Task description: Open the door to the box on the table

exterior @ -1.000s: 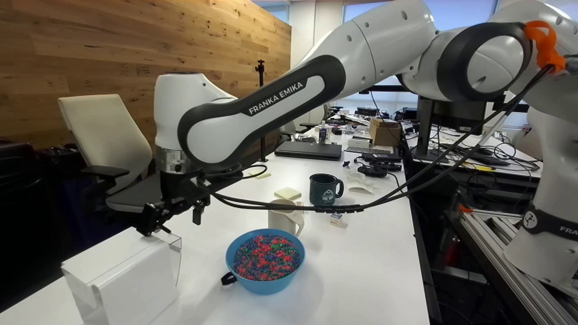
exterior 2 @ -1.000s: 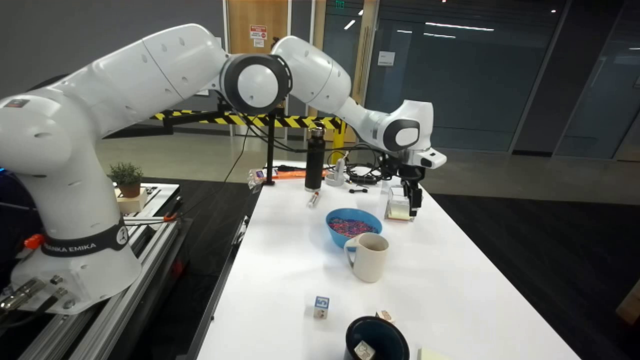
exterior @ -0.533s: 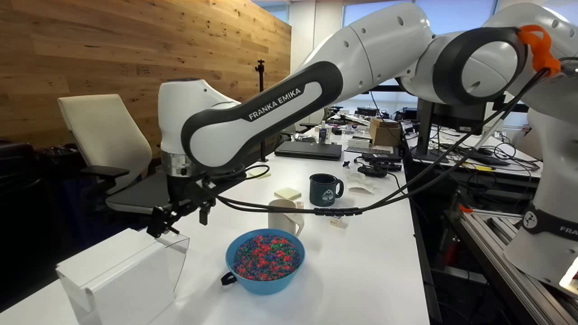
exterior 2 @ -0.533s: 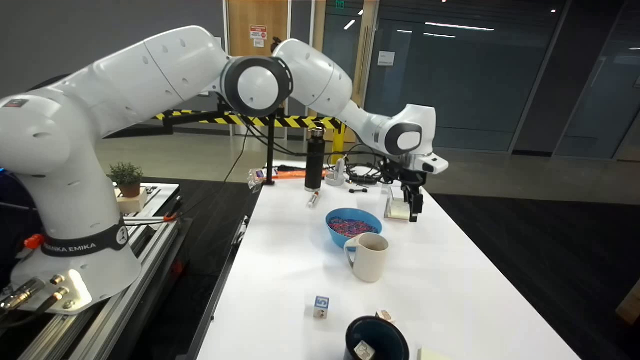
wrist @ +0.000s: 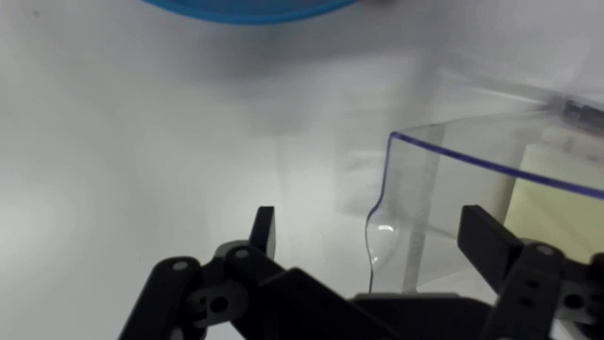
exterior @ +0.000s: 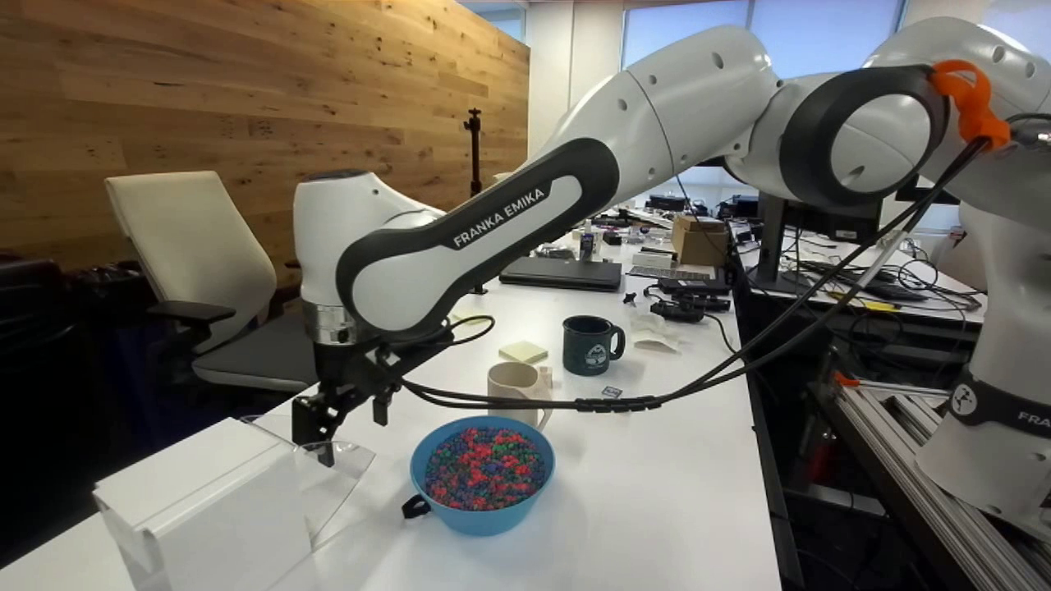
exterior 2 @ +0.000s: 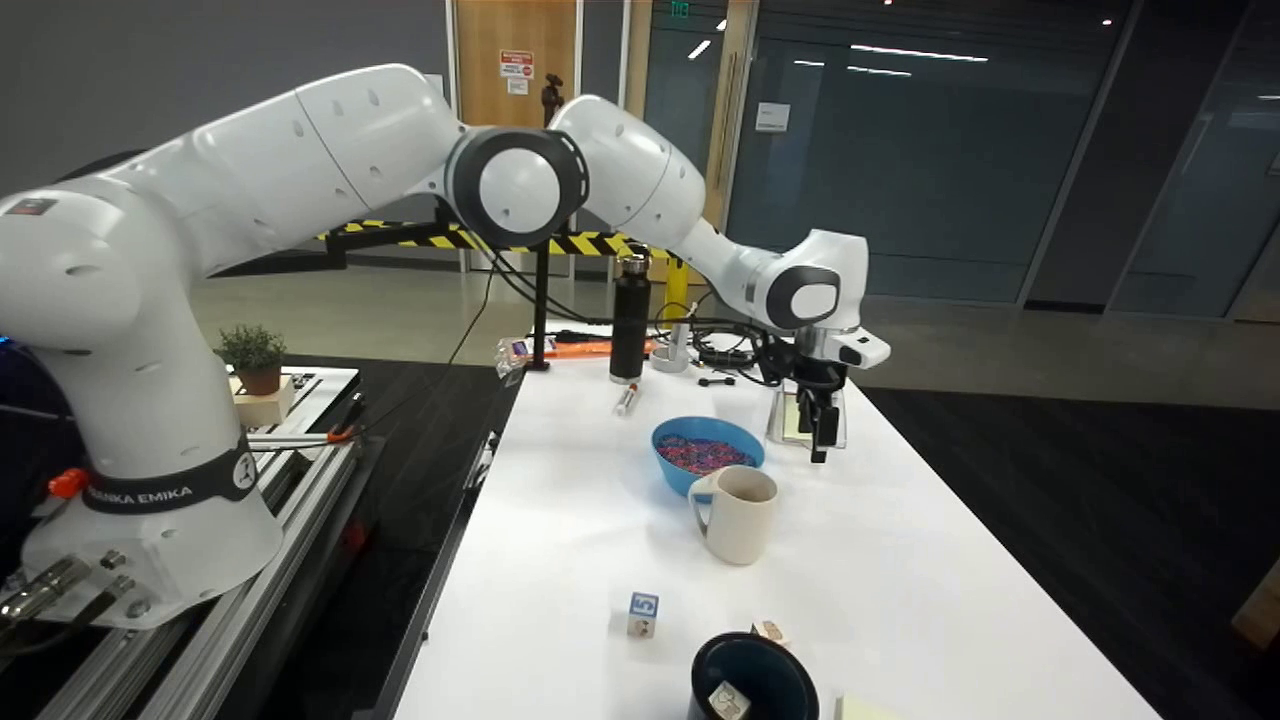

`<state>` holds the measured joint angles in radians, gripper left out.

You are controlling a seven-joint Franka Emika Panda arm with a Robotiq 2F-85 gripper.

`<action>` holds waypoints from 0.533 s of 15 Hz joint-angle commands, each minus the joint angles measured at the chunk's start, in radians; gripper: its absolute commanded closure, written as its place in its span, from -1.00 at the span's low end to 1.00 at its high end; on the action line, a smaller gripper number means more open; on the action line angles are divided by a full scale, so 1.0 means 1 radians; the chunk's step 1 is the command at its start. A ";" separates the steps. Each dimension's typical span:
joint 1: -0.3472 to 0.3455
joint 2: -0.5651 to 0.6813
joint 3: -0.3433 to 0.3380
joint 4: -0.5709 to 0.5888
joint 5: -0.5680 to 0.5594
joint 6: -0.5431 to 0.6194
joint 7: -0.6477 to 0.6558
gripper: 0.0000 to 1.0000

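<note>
The white box [exterior: 213, 509] stands on the table [exterior: 657, 509] near its end. Its clear door [exterior: 341, 484] leans outward from the box top, lower edge near the table. In the wrist view the door [wrist: 410, 198] shows its free edge with a rounded notch. My gripper [exterior: 353, 433] is open beside the box; it also shows in the wrist view [wrist: 370, 224]. The door's free edge lies between the spread fingers. One finger is on the box side of the panel, the other beyond its edge. Contact is unclear. My gripper [exterior 2: 820, 445] partly hides the box in an exterior view.
A blue bowl [exterior: 484, 476] of coloured bits stands close to the door. Behind it are a cream mug [exterior: 513, 390] and a dark mug [exterior: 587, 345]. A pale yellow note pad [wrist: 561, 203] shows through the door. A black bottle [exterior 2: 630, 320] stands near the table's far end.
My gripper has come down and away from the box top, toward the mugs' end. The door has swung further outward and down. The fingers stay apart.
</note>
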<state>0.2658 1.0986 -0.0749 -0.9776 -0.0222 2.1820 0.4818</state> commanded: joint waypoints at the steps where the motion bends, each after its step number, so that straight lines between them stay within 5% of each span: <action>1: -0.003 0.032 0.001 0.056 -0.012 -0.023 -0.010 -1.00; 8: -0.001 0.024 -0.005 0.050 -0.016 -0.019 -0.006 -1.00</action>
<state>0.2657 1.1013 -0.0763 -0.9763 -0.0222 2.1820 0.4818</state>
